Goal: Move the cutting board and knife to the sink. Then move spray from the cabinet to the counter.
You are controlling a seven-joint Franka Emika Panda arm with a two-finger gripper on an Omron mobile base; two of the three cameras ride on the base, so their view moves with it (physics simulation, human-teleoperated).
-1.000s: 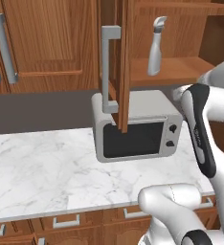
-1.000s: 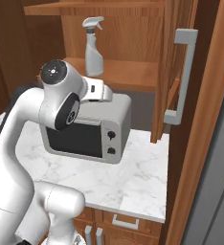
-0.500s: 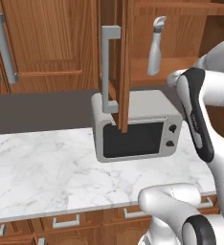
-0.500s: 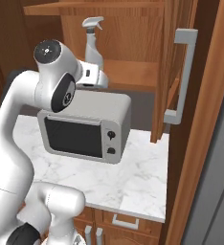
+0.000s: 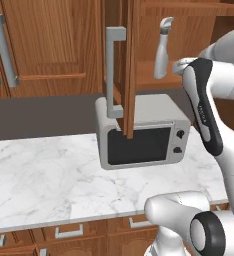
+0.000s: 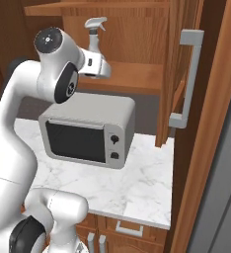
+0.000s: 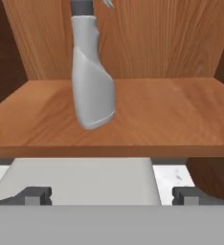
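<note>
- The two-finger gripper [image 7: 112,195] stands with its dark tips wide apart and nothing between them, level with the shelf edge, so it can slide in around the bottle.
- The slim grey spray bottle with a white trigger nozzle [image 7: 92,76] stands upright on the reddish-brown wooden cabinet [image 7: 147,112] shelf, apart from the tips and left of their centre line.
- The cabinet door hangs open, leaving the approach free.
- Below sit a grey microwave [image 5: 141,132] and the white marble desk [image 5: 44,175], the likely drop spot.

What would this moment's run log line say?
phase: reaching for spray | gripper: open, short of the bottle | spray: upright on cabinet shelf | cabinet door: open | microwave below
</note>
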